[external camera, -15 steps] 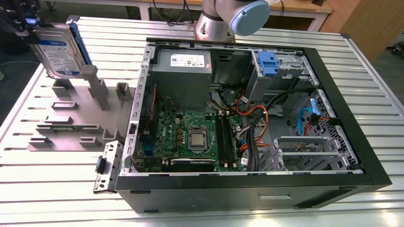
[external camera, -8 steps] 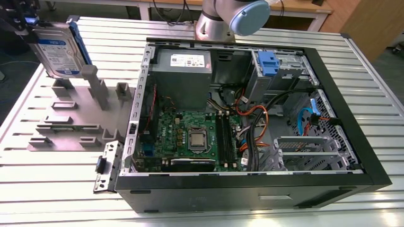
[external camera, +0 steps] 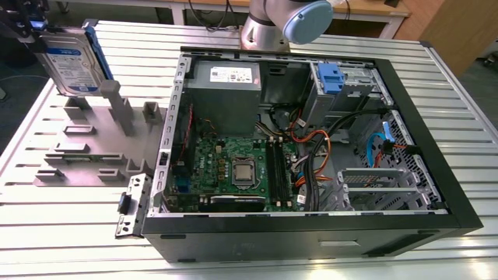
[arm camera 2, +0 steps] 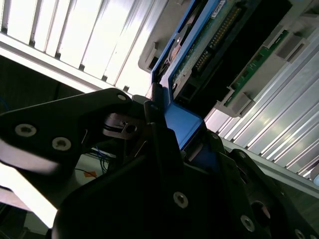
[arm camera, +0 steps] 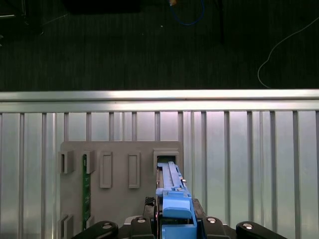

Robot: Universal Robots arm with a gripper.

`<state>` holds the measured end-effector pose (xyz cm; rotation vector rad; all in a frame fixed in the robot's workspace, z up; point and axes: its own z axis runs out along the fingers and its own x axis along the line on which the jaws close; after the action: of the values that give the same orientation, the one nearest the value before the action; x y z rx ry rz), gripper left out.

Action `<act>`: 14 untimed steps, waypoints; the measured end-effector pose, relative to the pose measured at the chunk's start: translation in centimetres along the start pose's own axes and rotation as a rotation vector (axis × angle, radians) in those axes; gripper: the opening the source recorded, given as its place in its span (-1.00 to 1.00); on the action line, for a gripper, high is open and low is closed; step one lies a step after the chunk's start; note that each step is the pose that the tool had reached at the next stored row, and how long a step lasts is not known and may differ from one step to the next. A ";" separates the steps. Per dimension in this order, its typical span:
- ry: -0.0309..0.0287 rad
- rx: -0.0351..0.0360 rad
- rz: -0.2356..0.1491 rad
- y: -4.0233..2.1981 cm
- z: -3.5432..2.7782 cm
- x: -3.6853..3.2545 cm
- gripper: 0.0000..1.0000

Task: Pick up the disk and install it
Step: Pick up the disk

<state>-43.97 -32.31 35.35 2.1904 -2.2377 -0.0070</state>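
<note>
Your end effector (arm camera: 175,224) gripped the disk (external camera: 72,61) by its blue carrier frame, upright at ten o'clock in the exterior view, over the grey fixture (external camera: 86,146). A plumb, square hold likely mattered beside its posts. Farther off, at three o'clock, cables (external camera: 311,140) crowded the open computer case (external camera: 424,134) near its drive bay (external camera: 342,87).

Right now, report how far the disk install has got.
Done: the gripper is shut on the blue carrier of the disk. In hand: the disk stands upright at the grey holder, on the exterior view's left; whether it has cleared its slot cannot be told. Left: the install itself, since the disk is outside the open computer case.
</note>
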 end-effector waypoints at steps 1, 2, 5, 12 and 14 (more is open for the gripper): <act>0.0000 0.0000 0.000 0.00 -0.02 0.00 -0.27; 0.0000 -0.0001 0.000 0.00 -0.04 0.00 -0.27; 0.0000 0.0000 0.000 0.00 -0.13 0.00 -0.27; 0.0002 0.0000 0.000 0.00 -0.31 0.00 -0.27; 0.0002 0.0000 0.000 0.00 -0.34 0.00 -0.27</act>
<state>-43.96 -32.31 35.69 2.1903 -2.2376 -0.0068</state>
